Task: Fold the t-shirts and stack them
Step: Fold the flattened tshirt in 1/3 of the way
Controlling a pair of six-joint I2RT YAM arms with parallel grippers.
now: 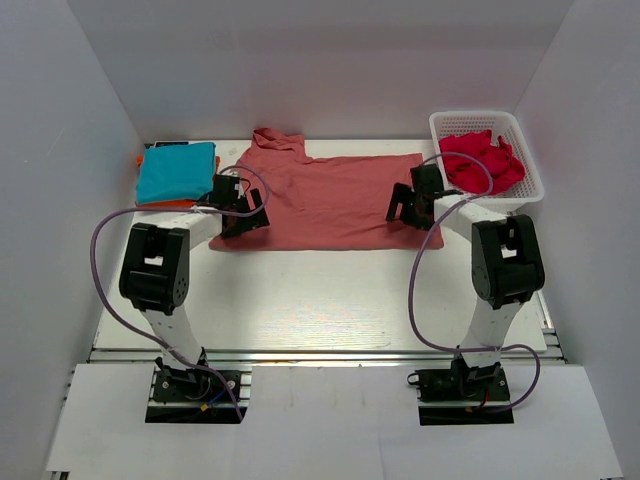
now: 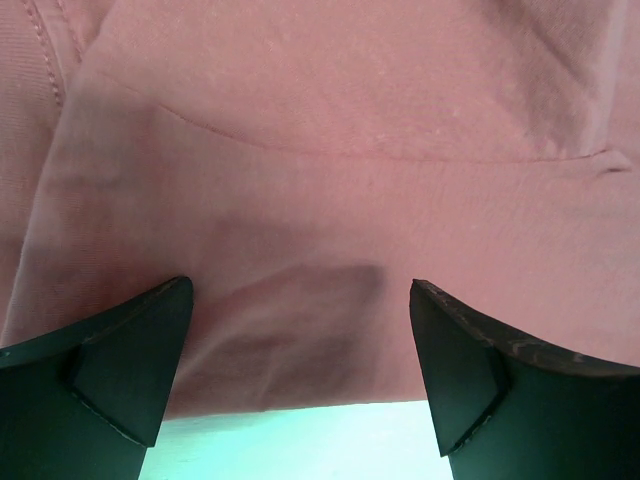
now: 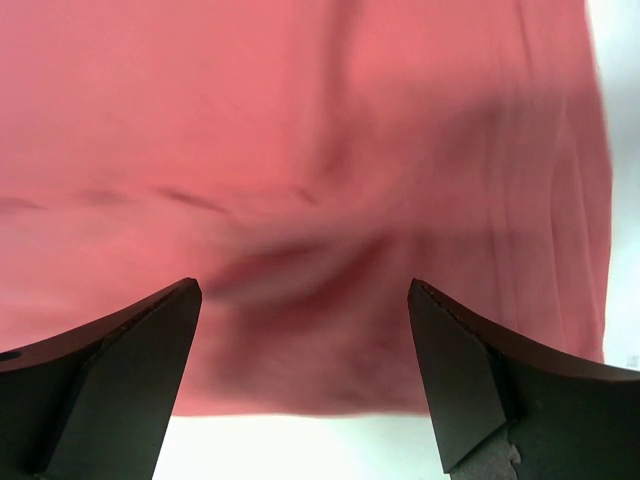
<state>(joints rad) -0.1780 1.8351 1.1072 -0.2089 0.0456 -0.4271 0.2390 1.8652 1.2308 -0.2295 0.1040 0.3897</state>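
Top external: left pincer [image 1: 247, 221] and right pincer [image 1: 412, 219] both gape wide, empty, over near corners of the salmon t-shirt [image 1: 335, 200], likely poised to pinch for folding.

The 2 black-and-white arms reach forward side by side; the left gripper [image 1: 240, 208] and right gripper [image 1: 412, 206] tilt downward, black fingers [image 2: 110, 370] spread wide.

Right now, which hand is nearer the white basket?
Right. The right hand is over the salmon shirt, beside the basket; the left hand is at its far end, by the teal shirt.
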